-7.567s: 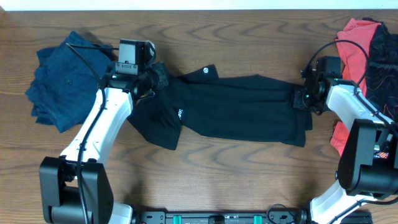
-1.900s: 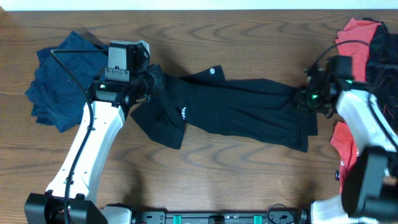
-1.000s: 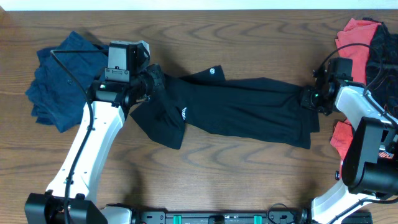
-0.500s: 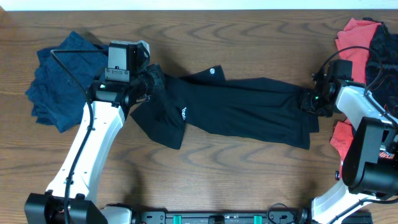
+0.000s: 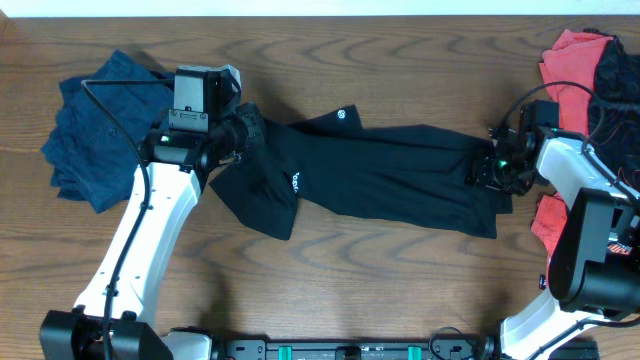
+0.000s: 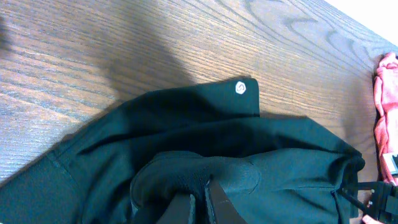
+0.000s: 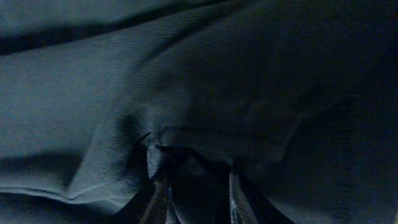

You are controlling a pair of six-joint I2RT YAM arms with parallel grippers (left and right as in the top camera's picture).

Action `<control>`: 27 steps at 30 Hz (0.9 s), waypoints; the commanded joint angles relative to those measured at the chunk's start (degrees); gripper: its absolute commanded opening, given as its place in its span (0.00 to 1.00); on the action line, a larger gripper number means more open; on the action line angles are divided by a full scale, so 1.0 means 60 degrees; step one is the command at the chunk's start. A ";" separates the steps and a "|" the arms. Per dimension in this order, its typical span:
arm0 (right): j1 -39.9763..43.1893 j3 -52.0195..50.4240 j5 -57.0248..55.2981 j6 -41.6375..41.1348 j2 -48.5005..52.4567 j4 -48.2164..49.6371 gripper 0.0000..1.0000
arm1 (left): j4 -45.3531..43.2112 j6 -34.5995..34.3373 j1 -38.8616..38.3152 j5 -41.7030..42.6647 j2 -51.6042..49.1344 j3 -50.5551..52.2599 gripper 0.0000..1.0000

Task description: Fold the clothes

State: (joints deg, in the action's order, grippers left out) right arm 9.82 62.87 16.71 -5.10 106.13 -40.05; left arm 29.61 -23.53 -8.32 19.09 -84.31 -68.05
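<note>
Overhead: wood-grain bench [image 5: 400, 300] fills the view. Black shirt [image 5: 390, 180] lies across its middle, stretched long from left to right, mostly flat, with a sleeve flap hanging toward the near edge on the left side.

Navy garment [image 5: 95, 125] sits rumpled at the far left, apart from the shirt. At the far right edge is a red garment [image 5: 565, 70], with a black one with red print [image 5: 615, 90] bunched on top of it.

Left arm [image 5: 150, 220] reaches in from the near left. Its jaws meet the shirt's left end, at the bunched cloth by the shoulder. Left wrist view: jaws closed tight, a thick fold of black fabric humped up right at their tips, the rest of the shirt [image 6: 186, 143] spreading away toward the red garment [image 6: 385, 106].

Right arm [image 5: 575, 190] curls in from the right. Its jaws sit on the shirt's right end, about midway along it. Right wrist view: very dark; jaws stand narrow, a ridge of the shirt [image 7: 205, 81] gathered between the two tips.

Small white logo [image 5: 342, 113] shows on the upturned sleeve corner, also in the left wrist view [image 6: 240, 88]. A second white mark [image 5: 293, 182] sits lower on the left flap.
</note>
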 commanded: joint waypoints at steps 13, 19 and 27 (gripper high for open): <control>-0.0138 -0.0033 0.1126 0.0612 0.0106 0.0401 0.01 | -0.0007 0.0131 0.0026 -0.0091 0.0033 -0.0018 0.06; 0.0215 -0.0033 0.2714 0.0896 0.0098 0.0514 0.01 | -0.0007 0.0135 0.0026 -0.0091 0.0033 -0.0018 0.06; 0.0940 -0.0033 0.2830 0.1162 0.0098 0.0149 0.01 | -0.0004 0.0131 0.0026 -0.0095 0.0033 -0.0018 0.06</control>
State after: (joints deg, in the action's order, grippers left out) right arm 14.26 62.87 31.44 -0.54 106.13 -38.70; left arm 29.63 -23.53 -8.32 19.09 -84.31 -68.05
